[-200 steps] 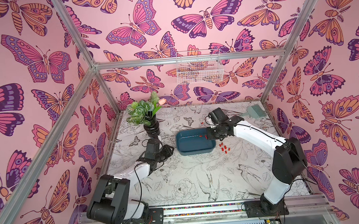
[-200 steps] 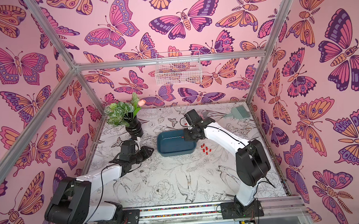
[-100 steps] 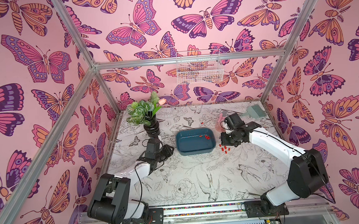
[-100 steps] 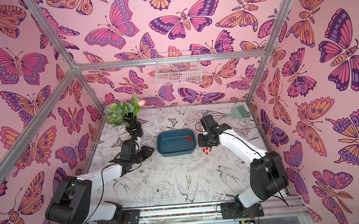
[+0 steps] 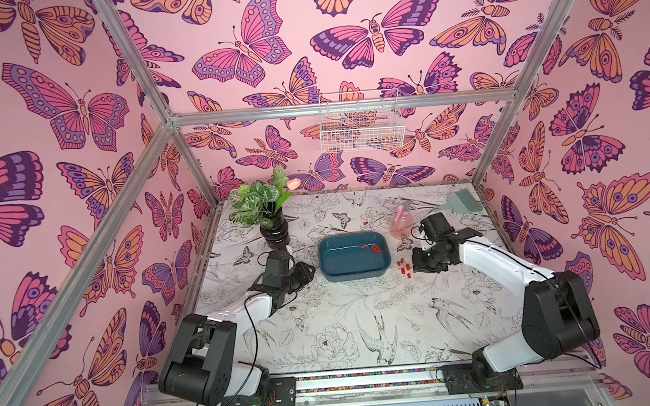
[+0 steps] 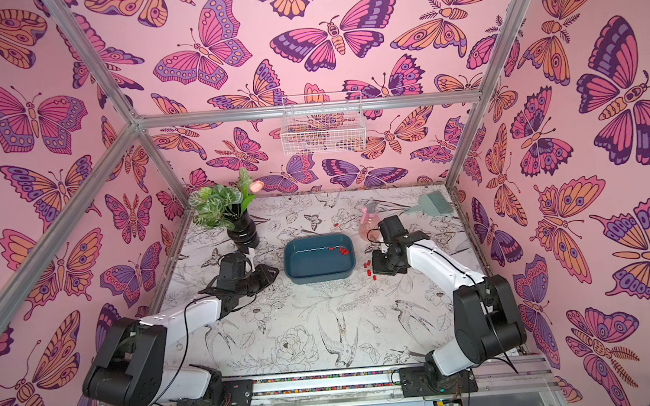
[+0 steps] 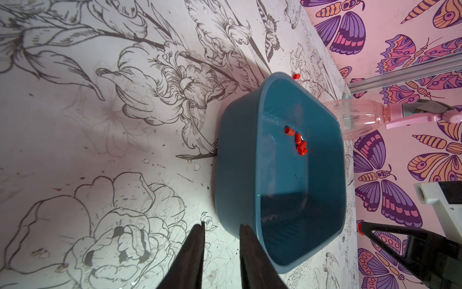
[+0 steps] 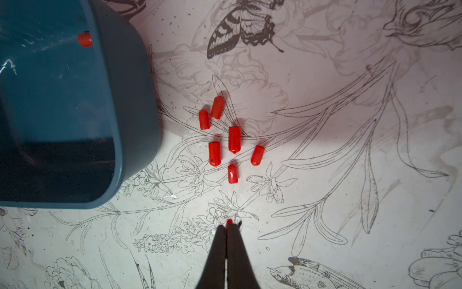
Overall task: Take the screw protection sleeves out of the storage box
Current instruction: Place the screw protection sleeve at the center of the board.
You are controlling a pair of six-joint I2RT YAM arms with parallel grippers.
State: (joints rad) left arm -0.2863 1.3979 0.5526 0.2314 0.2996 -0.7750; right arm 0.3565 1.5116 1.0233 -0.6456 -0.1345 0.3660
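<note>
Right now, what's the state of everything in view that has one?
right gripper: shut on one screw protection sleeve.
left gripper: open, empty.
storage box: upright, a few sleeves inside.
table sleeves: six, lying loose beside the box.
stray sleeve: alone, past the box's far side.
spray bottle: upright.
vase: upright.

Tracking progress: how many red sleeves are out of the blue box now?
8 sleeves: six clustered on the table beside the storage box, one pinched in the right gripper, one alone behind the box. Others may be hidden.
</note>
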